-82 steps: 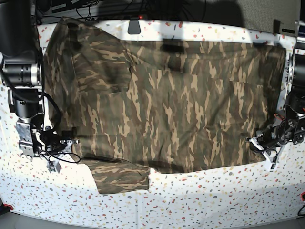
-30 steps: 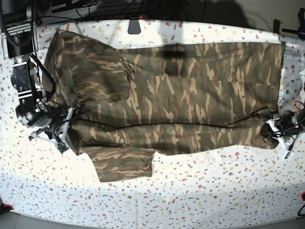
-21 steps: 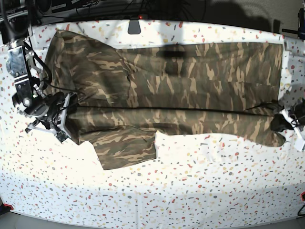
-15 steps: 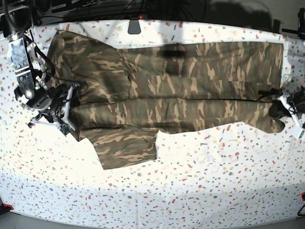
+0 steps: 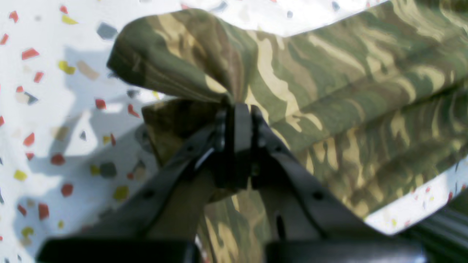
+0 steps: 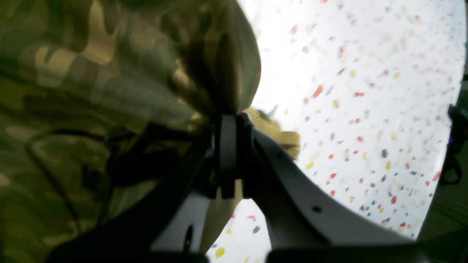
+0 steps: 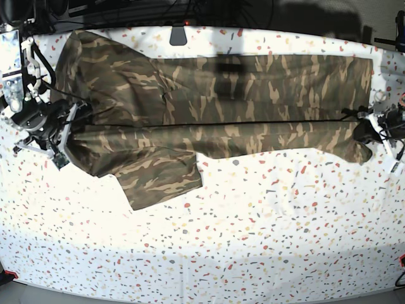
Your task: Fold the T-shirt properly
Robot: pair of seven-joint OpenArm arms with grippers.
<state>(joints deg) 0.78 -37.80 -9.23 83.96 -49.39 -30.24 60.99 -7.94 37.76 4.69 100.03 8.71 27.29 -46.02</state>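
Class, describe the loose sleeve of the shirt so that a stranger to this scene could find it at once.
Start at the speckled white table, then find the camouflage T-shirt stretched across its far half. The sleeve hangs off its near edge at base-view left, the only flap jutting toward the camera.

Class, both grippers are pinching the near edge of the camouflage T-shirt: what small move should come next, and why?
Probably carry the lifted edge a little further toward the far hem. The left gripper and right gripper, both shut on the T-shirt, hold the fold line only about halfway across, and one sleeve trails on the table.
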